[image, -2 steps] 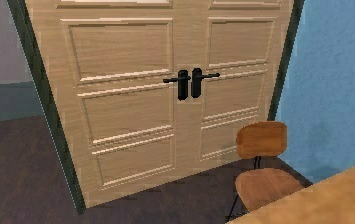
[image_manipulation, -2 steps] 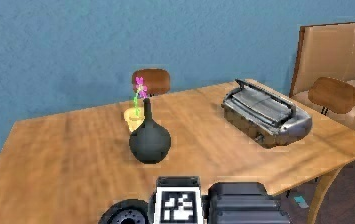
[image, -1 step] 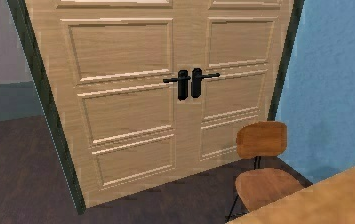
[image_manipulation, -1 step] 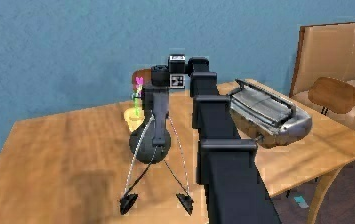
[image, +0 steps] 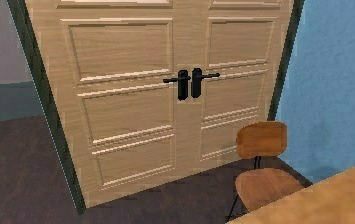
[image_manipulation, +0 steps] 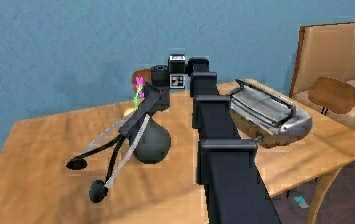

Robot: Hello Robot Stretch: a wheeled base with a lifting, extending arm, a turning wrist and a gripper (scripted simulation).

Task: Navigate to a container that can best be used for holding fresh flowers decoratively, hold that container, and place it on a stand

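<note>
- Sitting on the light wooden table (image_manipulation: 45, 140), a dark grey-green, smooth, bulbous container (image_manipulation: 155, 145) narrows upward, right behind the gripper (image_manipulation: 87, 175).
- The gripper holds nothing.
- A silver ribbed metal appliance (image_manipulation: 270, 112) lies across the arm from the gripper.

Dark arm (image_manipulation: 230, 150): near-black square bar, matte, made of stepped box segments with lighter grey edges at each joint, narrowing toward the far end. Two small white squares (image_manipulation: 177, 62) with black marks sit at that end. The gripper (image_manipulation: 87, 176) has a dark blocky body. Two thin dark fingers (image_manipulation: 107, 140), greyish along the edges, each tipped with a small rounded pad.
</note>
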